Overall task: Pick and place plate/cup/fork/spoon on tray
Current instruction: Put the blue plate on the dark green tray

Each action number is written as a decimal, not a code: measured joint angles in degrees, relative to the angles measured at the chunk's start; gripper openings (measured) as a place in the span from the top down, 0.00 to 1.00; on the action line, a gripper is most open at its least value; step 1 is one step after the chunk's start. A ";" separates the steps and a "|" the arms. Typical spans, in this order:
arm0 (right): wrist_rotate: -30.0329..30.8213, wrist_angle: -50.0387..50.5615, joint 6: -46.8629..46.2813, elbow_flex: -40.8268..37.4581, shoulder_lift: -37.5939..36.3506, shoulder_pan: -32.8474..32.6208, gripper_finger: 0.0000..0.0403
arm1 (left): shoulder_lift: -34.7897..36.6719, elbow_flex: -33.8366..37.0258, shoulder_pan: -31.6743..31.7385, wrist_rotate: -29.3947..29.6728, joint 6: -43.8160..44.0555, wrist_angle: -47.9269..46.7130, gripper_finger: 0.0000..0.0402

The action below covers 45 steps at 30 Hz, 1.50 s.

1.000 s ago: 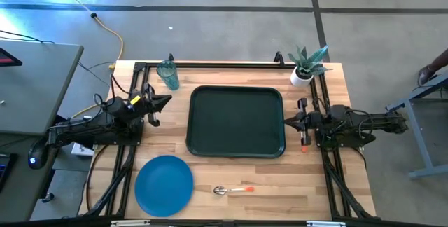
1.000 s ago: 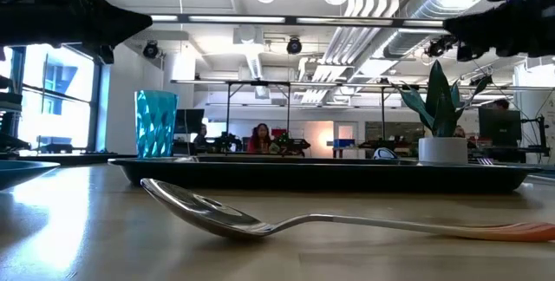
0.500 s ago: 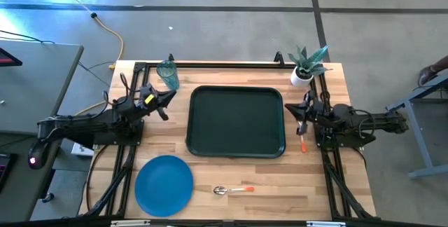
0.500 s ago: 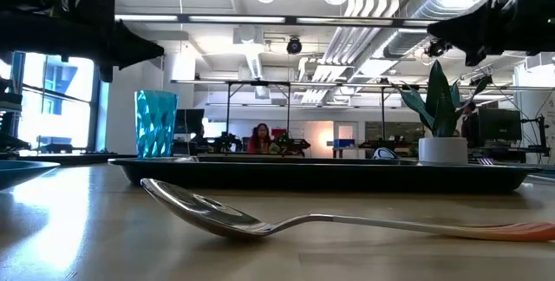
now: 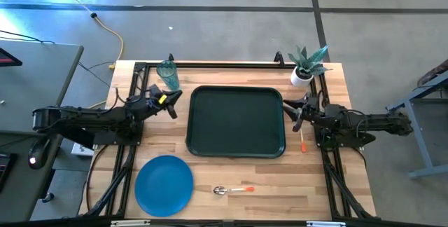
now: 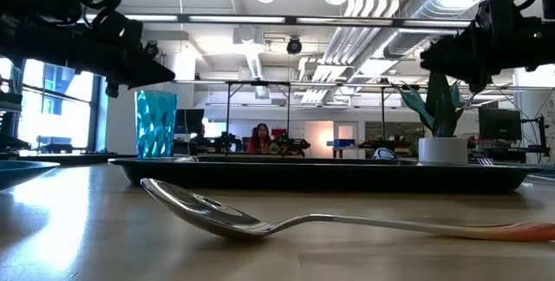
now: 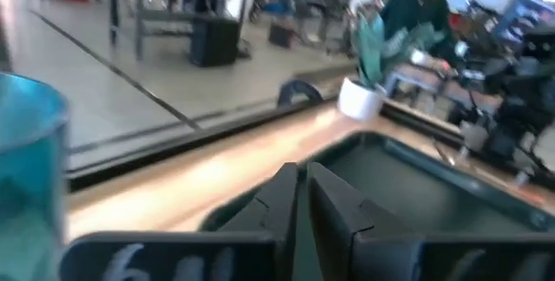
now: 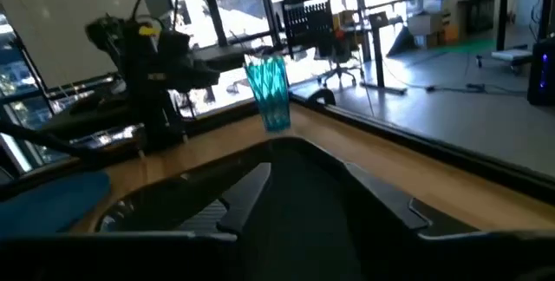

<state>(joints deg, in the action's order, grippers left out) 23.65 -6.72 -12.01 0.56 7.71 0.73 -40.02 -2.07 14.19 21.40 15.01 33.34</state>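
Note:
The dark green tray (image 5: 234, 122) lies mid-table. The teal cup (image 5: 168, 75) stands beyond its far left corner. The blue plate (image 5: 164, 185) and the orange-handled spoon (image 5: 233, 189) lie flat near the front edge. The fork (image 5: 302, 141) lies on the wood just right of the tray. My left gripper (image 5: 175, 101) hovers at the tray's left rim, beside the cup (image 7: 30, 168); its fingers (image 7: 301, 199) are shut and hold nothing. My right gripper (image 5: 290, 113) hovers at the tray's right rim, above the fork's far end; its fingers (image 8: 312, 199) are open and hold nothing.
A white pot with a green plant (image 5: 304, 67) stands at the far right corner, close behind my right gripper. Black frame rails run along the table's left, right and far sides. A person (image 7: 425, 12) is in the room beyond the table.
My left gripper has reached toward the tray's left rim and sunk a little. My right gripper has opened and shifted slightly toward the far edge. The fork it hovered over stays on the wood.

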 joint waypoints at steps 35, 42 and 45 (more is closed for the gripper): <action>-4.48 -26.69 1.42 0.00 26.85 10.29 0.65 | -15.09 -18.66 -2.97 -26.10 3.84 -33.28 0.75; -4.37 -33.04 -3.01 0.00 31.94 12.28 0.65 | -15.09 -18.66 -2.97 -32.93 1.80 -34.29 0.75; -3.29 -32.98 -6.12 0.00 35.13 12.42 0.65 | -15.09 -18.66 -2.97 -33.18 2.29 -35.41 0.75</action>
<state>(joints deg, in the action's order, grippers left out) 20.36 -39.70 -18.13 0.56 42.84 13.15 -55.11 -20.73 11.22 -11.78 17.30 -2.07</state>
